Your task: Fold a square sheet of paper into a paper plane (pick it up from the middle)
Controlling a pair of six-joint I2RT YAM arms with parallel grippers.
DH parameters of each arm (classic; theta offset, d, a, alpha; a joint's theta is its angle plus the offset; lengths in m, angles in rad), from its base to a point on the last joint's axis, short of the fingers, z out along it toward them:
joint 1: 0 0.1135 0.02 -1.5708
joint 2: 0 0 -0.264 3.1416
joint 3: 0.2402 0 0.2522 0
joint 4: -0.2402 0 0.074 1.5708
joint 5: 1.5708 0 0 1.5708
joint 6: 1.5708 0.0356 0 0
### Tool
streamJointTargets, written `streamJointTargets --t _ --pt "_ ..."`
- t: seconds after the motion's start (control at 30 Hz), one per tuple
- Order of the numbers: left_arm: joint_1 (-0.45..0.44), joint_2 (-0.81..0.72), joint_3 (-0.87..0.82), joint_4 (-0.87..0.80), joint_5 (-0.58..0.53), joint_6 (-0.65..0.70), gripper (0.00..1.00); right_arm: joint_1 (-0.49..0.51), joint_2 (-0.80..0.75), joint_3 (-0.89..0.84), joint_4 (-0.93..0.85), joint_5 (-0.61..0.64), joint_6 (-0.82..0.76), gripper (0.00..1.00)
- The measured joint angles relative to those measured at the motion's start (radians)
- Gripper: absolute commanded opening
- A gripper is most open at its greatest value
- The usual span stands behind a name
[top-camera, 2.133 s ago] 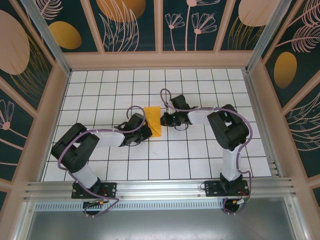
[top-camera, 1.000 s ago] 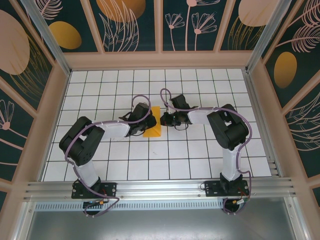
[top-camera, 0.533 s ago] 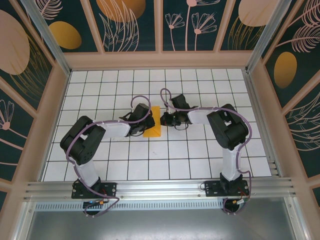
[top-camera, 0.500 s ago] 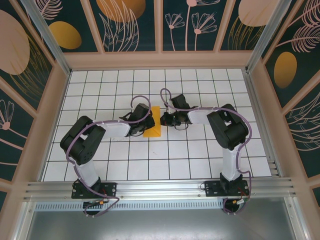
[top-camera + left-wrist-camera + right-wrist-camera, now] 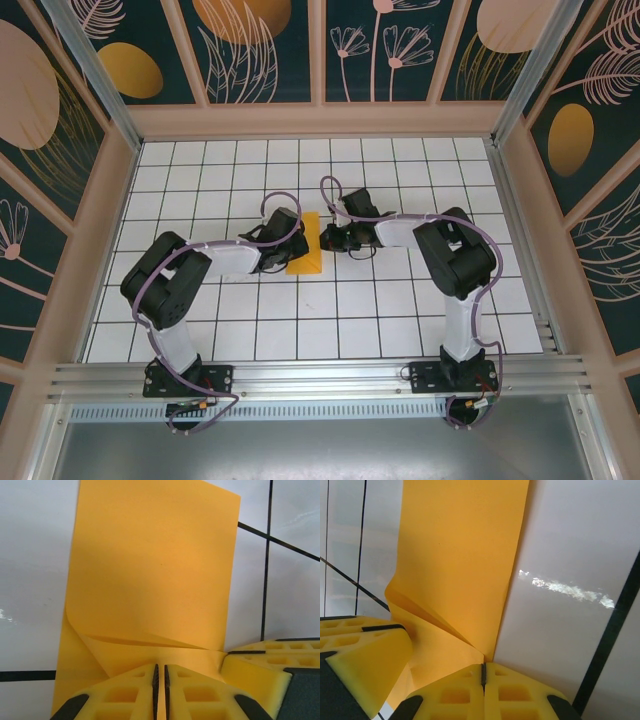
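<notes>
The square sheet of paper is orange-yellow and lies folded into a narrow upright strip on the white grid table, mid-table. My left gripper reaches in from the strip's left. In the left wrist view its yellow fingers are slightly apart at the paper, with a curled flap lifted just ahead of them. My right gripper comes from the right. It is shut, tips pressed at the paper's edge where a crease ends. The paper plane is not finished yet.
Each wrist view catches the other gripper's yellow finger close beside the paper. Painted wall panels and a wooden frame enclose the table. The arm bases stand on the near rail.
Two seconds ago my left gripper was at the strip's near end, which was blunt. It has moved up to the strip's left side and the near end is still blunt. The right arm stayed still.
</notes>
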Motion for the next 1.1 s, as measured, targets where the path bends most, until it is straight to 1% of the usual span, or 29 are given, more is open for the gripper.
streamJointTargets --t 0.27,0.47,0.63,0.7,0.77,0.93,1.1 --pt "0.0 0.008 -0.002 -0.01 -0.008 -0.014 0.13 0.0 0.005 0.006 0.0 -0.003 0.0 0.04" --pt "0.0 0.009 -0.002 -0.014 -0.014 -0.022 0.13 0.0 0.008 0.012 -0.001 -0.003 0.0 0.08" --pt "0.0 0.013 -0.002 -0.02 -0.022 -0.03 0.12 0.001 0.003 0.012 0.002 -0.009 0.008 0.24" --pt "0.0 0.014 -0.002 -0.02 -0.023 -0.034 0.12 0.0 -0.014 0.004 0.005 -0.001 0.012 0.28" --pt "0.0 0.015 -0.002 -0.019 -0.024 -0.038 0.12 -0.001 -0.05 -0.022 0.007 0.009 0.019 0.31" --pt "0.0 0.015 -0.002 -0.019 -0.026 -0.041 0.12 -0.002 -0.164 -0.097 0.009 0.03 0.038 0.31" --pt "0.0 0.016 -0.002 -0.019 -0.026 -0.042 0.12 0.023 -0.216 -0.146 0.01 0.034 0.063 0.2"
